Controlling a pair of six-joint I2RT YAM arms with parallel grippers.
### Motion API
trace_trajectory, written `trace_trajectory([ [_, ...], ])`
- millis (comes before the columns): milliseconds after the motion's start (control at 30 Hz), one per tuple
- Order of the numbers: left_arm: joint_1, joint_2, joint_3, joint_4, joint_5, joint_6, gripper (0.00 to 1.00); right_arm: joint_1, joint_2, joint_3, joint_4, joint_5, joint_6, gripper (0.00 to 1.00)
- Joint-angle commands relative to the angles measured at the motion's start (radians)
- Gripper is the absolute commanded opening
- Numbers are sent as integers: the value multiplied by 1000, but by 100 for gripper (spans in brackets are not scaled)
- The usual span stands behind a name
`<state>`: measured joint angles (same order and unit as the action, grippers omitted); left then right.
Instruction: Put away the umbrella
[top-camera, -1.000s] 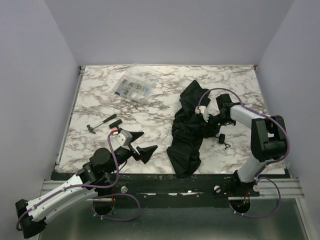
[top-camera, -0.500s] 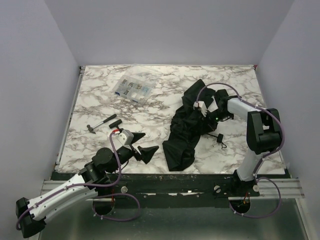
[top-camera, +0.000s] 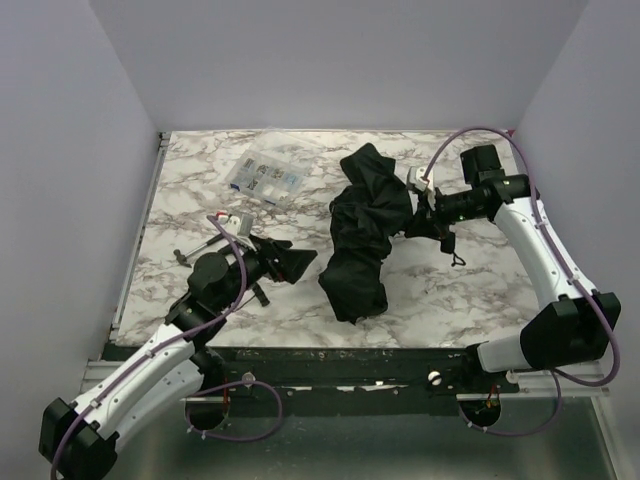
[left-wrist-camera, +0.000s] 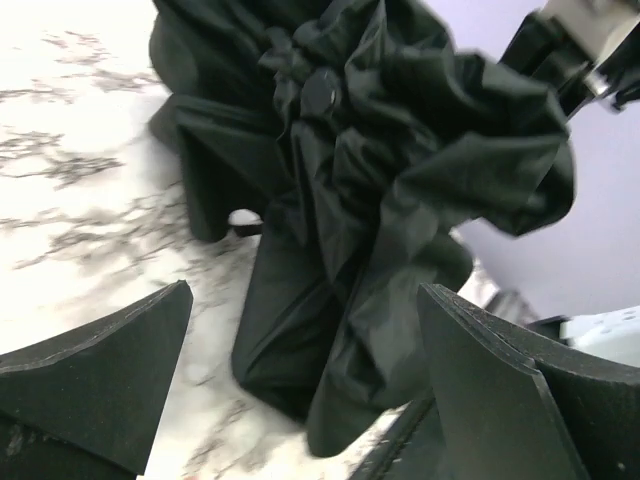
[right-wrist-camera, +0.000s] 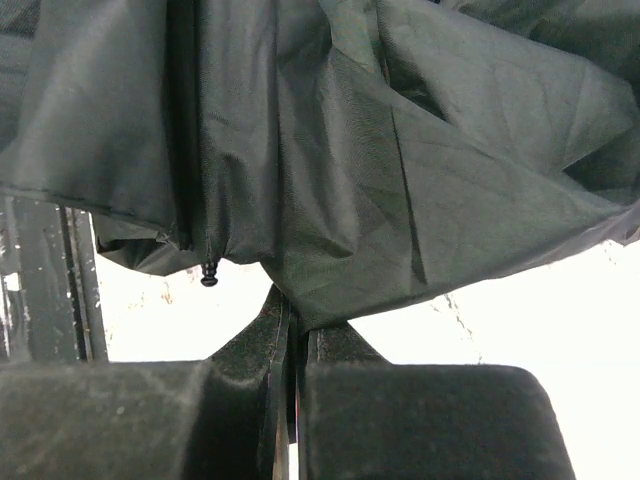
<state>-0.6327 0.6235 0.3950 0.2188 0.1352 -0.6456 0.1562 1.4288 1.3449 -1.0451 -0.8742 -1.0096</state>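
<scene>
The umbrella (top-camera: 362, 230) is a crumpled dark canopy held up above the middle of the marble table, its lower end near the front edge. Its black knob handle with wrist loop (top-camera: 449, 245) hangs by my right gripper. My right gripper (top-camera: 418, 215) is shut on the umbrella at the canopy's right edge; in the right wrist view the jaws are pressed together on the fabric (right-wrist-camera: 300, 180). My left gripper (top-camera: 290, 260) is open and empty, just left of the canopy, which fills the left wrist view (left-wrist-camera: 370, 190) between the spread fingers.
A clear plastic compartment box (top-camera: 263, 179) lies at the back left. A small black-handled tool (top-camera: 195, 247) lies left of my left arm. The table's dark front edge (top-camera: 340, 352) runs close below the umbrella.
My right gripper has lifted the umbrella, the arm stretching out. My left gripper has turned and moved a little toward the back.
</scene>
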Motion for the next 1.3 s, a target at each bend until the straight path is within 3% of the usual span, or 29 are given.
trace_trajectory([
  [0, 23, 61, 72, 145, 137, -208, 99, 2, -63, -25, -49, -133, -75, 0],
  [100, 22, 136, 106, 173, 165, -293, 99, 3, -95, -30, -18, -169, -51, 0],
  [233, 16, 220, 76, 325, 208, -428, 99, 5, -96, -24, -12, -194, -52, 0],
  [667, -95, 407, 136, 367, 37, -467, 95, 38, -110, -41, 22, -256, -7, 0],
  [833, -105, 485, 105, 524, 28, -531, 74, 77, -107, -81, 48, -244, 16, 0],
  [967, -113, 513, 121, 592, -3, -555, 67, 122, -109, -116, 89, -218, 51, 0],
  [1067, -116, 526, 142, 633, -29, -560, 52, 152, -110, -135, 112, -190, 71, 0],
  [1233, -116, 543, 155, 713, -46, -561, 5, 155, -118, -144, 118, -141, 94, 0],
  [1267, -115, 544, 151, 729, -55, -560, 1, 155, -120, -145, 116, -132, 95, 0],
])
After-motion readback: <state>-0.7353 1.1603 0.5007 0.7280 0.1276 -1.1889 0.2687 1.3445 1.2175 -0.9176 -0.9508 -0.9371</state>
